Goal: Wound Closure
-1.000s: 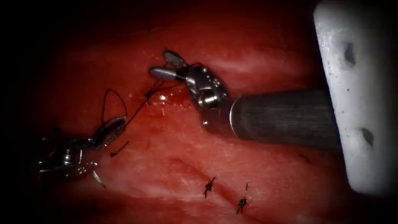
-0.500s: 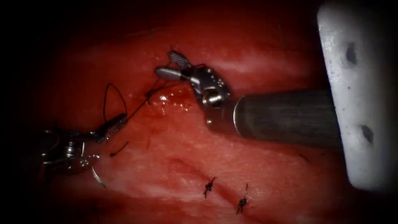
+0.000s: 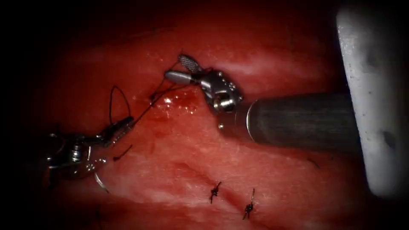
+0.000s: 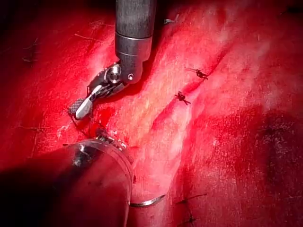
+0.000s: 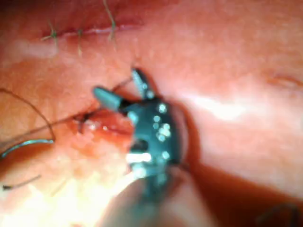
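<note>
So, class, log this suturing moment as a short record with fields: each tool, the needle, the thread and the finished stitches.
left tool: jaws shut on the thread
right tool: jaws open, holding nothing, thread running between them
needle: lying free on the tissue, held by neither tool, near the left tool
thread: runs from the left tool to the stitch site
knotted stitches: two, along the cut

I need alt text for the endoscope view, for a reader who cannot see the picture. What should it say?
The left tool, jaws shut on the thread, holds a taut strand running to a stitch at the cut in the tissue. The right tool hovers over that stitch with open jaws, holding nothing. The curved needle lies free on the tissue beside the left tool, and two tied knots sit further along the cut.
</note>
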You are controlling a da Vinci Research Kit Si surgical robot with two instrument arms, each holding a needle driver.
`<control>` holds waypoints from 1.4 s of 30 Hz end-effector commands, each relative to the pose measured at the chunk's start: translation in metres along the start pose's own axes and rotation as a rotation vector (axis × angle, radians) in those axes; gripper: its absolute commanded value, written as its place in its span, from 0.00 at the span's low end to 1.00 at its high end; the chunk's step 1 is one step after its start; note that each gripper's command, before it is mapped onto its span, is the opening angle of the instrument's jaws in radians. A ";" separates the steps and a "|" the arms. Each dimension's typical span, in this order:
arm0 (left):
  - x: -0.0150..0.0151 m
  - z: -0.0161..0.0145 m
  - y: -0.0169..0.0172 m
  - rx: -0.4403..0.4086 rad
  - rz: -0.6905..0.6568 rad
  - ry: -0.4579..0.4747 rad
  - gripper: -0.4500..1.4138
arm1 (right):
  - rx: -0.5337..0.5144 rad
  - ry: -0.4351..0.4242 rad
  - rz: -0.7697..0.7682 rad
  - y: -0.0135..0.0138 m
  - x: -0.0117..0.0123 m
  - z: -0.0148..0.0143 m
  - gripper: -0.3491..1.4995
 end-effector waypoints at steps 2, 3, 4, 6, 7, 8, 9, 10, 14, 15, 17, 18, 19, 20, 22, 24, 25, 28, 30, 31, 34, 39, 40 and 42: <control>0.0003 0.0006 0.0005 0.000 0.000 0.000 0.00 | -0.035 -0.013 -0.002 -0.0002 -0.0010 -0.0002 0.84; 0.0004 0.0007 0.0005 0.000 -0.001 0.000 0.00 | -0.041 -0.021 -0.004 -0.0002 -0.0010 -0.0003 0.84; 0.0004 0.0007 0.0005 0.000 -0.001 -0.001 0.00 | -0.046 -0.029 -0.007 -0.0001 -0.0011 -0.0003 0.84; 0.0005 0.0007 0.0005 0.000 0.005 -0.001 0.00 | -0.049 -0.027 -0.008 0.0000 -0.0012 -0.0002 0.84; 0.0005 0.0007 0.0005 0.000 0.005 -0.001 0.00 | -0.051 -0.027 -0.009 0.0001 -0.0013 -0.0002 0.84; 0.0005 0.0007 0.0005 0.000 0.005 -0.001 0.00 | -0.053 -0.026 -0.010 0.0001 -0.0014 -0.0003 0.84; 0.0005 0.0006 0.0005 0.000 0.005 -0.001 0.00 | -0.059 -0.025 -0.010 0.0000 -0.0014 -0.0004 0.84; 0.0005 0.0006 0.0005 0.000 0.005 -0.001 0.00 | -0.070 -0.023 -0.010 -0.0001 -0.0014 -0.0006 0.84; 0.0005 0.0006 0.0005 0.000 0.005 -0.001 0.00 | -0.083 -0.023 -0.005 -0.0007 -0.0008 -0.0008 0.83; 0.0006 0.0006 0.0005 0.001 0.005 -0.005 0.00 | -0.078 -0.023 -0.005 -0.0006 -0.0008 -0.0004 0.83; 0.0006 0.0006 0.0005 0.001 0.005 -0.005 0.00 | -0.066 -0.026 0.015 -0.0002 -0.0011 0.0003 0.83; 0.0005 0.0006 0.0005 0.001 0.005 -0.004 0.00 | -0.057 -0.029 0.036 0.0000 -0.0013 0.0007 0.83; 0.0005 0.0006 0.0005 0.001 0.006 -0.004 0.00 | -0.054 -0.031 0.056 0.0003 -0.0016 0.0012 0.83; 0.0005 0.0005 0.0005 0.001 0.006 -0.004 0.00 | -0.054 -0.032 0.065 0.0005 -0.0019 0.0016 0.84; 0.0004 0.0005 0.0006 0.001 0.006 -0.004 0.00 | -0.053 -0.041 0.098 0.0011 -0.0027 0.0023 0.84; 0.0004 0.0004 0.0006 0.001 0.007 -0.003 0.00 | -0.051 -0.042 0.115 0.0016 -0.0033 0.0026 0.85; 0.0003 0.0003 0.0006 0.001 0.007 -0.003 0.00 | -0.051 -0.044 0.118 0.0018 -0.0036 0.0026 0.85; 0.0001 0.0001 0.0007 0.001 0.008 -0.001 0.00 | -0.052 -0.057 0.129 0.0021 -0.0042 0.0024 0.85; 0.0000 0.0000 0.0008 0.001 0.009 0.000 0.00 | -0.052 -0.057 0.128 0.0020 -0.0043 0.0024 0.85; -0.0001 0.0000 0.0008 0.001 0.009 0.000 0.00 | -0.046 -0.059 0.129 0.0019 -0.0042 0.0025 0.84; -0.0001 -0.0001 0.0008 0.002 0.009 0.001 0.00 | -0.030 -0.061 0.132 0.0014 -0.0040 0.0027 0.84; -0.0003 -0.0002 0.0008 0.001 0.010 0.003 0.00 | -0.005 -0.052 0.136 0.0002 -0.0039 0.0031 0.79; -0.0004 -0.0002 0.0008 0.001 0.010 0.003 0.00 | -0.004 -0.052 0.136 0.0000 -0.0039 0.0031 0.78; -0.0006 -0.0002 0.0008 0.000 0.010 0.005 0.00 | -0.003 -0.053 0.137 -0.0003 -0.0039 0.0031 0.73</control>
